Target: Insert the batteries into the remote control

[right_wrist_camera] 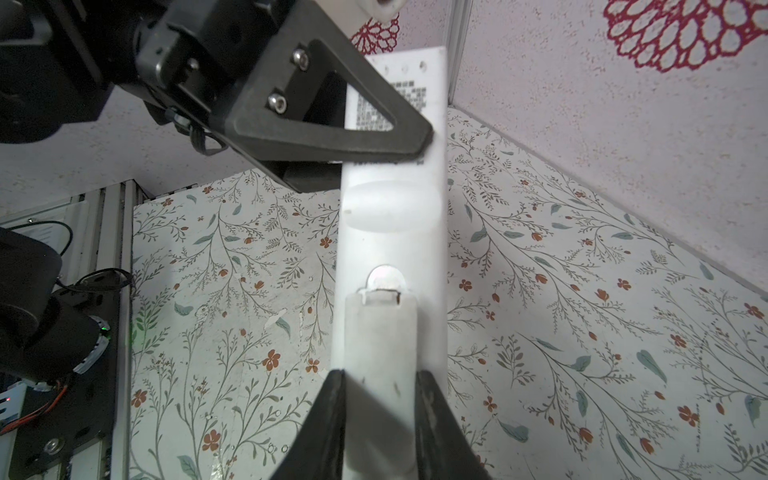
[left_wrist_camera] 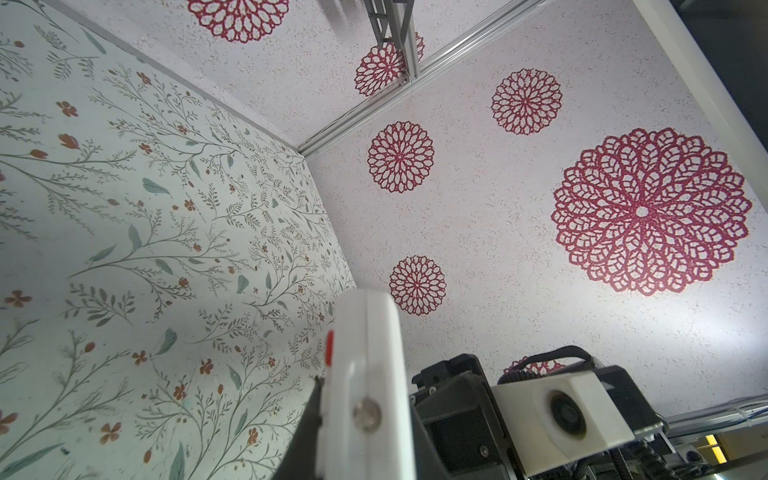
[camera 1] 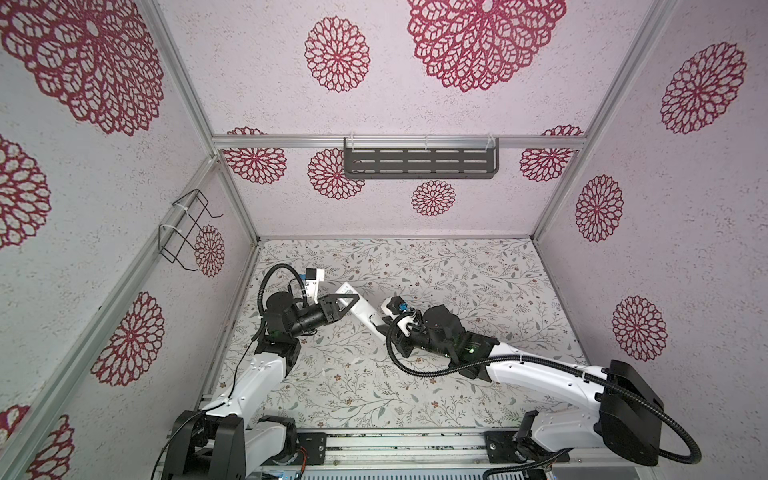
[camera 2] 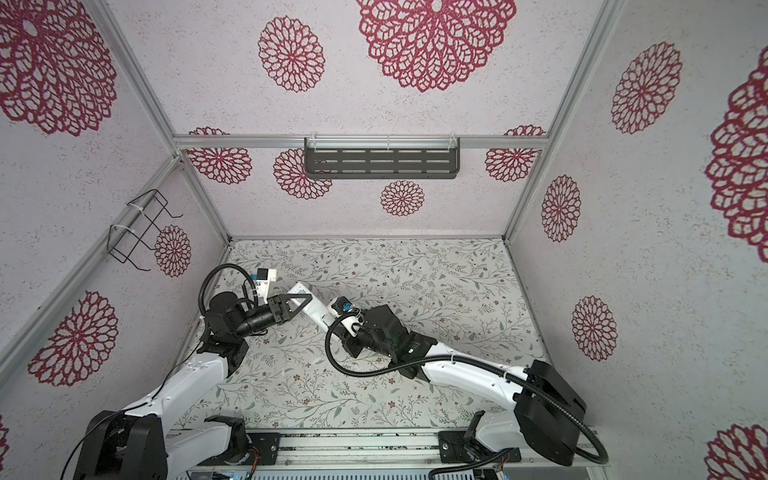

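The remote control point(camera 1: 361, 309) point(camera 2: 314, 308) is a slim white bar held above the floral table, slanting. Its back with the dark code sticker faces the right wrist camera point(right_wrist_camera: 395, 208). My left gripper point(camera 1: 353, 299) point(camera 2: 307, 300) point(left_wrist_camera: 365, 399) is shut on its sticker end. In the left wrist view the remote point(left_wrist_camera: 365, 332) shows edge-on with a red button. My right gripper point(camera 1: 381, 324) point(camera 2: 331, 322) point(right_wrist_camera: 380, 382) is opening around a white battery cover point(right_wrist_camera: 380, 340) lying along the remote's back. A silvery round patch point(right_wrist_camera: 384, 277) shows just past the cover's end. The batteries are out of view.
A dark slotted shelf point(camera 1: 419, 162) hangs on the back wall and a black wire rack point(camera 1: 187, 228) on the left wall. The arm bases sit on a metal rail point(camera 1: 395, 446) at the front edge. Walls close the table point(camera 1: 457, 374) on three sides.
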You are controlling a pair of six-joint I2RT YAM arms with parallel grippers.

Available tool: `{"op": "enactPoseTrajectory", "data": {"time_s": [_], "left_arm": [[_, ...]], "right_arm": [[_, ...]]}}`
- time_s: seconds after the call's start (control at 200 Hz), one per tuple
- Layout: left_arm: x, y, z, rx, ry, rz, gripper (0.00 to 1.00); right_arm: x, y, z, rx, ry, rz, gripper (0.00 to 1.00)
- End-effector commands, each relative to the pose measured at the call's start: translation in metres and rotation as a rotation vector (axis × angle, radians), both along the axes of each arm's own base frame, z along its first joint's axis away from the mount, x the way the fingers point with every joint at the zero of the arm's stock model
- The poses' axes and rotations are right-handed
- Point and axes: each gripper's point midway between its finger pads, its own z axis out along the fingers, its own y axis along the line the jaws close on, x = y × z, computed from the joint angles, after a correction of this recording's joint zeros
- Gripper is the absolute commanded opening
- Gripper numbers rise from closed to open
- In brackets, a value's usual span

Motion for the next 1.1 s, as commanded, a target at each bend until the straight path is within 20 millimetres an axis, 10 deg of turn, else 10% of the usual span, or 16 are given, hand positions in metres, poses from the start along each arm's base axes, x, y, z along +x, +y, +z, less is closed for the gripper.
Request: {"op": "enactPoseTrajectory", "data": {"time_s": [0.0, 1.096], "left_arm": [[-0.006, -0.004, 0.015, -0.023, -0.052, -0.034, 0.01], [-0.004, -0.004, 0.012, -0.018, -0.047, -0.030, 0.01]], "right_arm": [[0.002, -0.007, -0.026, -0.088, 0.023, -0.022, 0.29], [-0.007, -0.010, 0.001, -0.021, 0.010, 0.012, 0.48]]}}
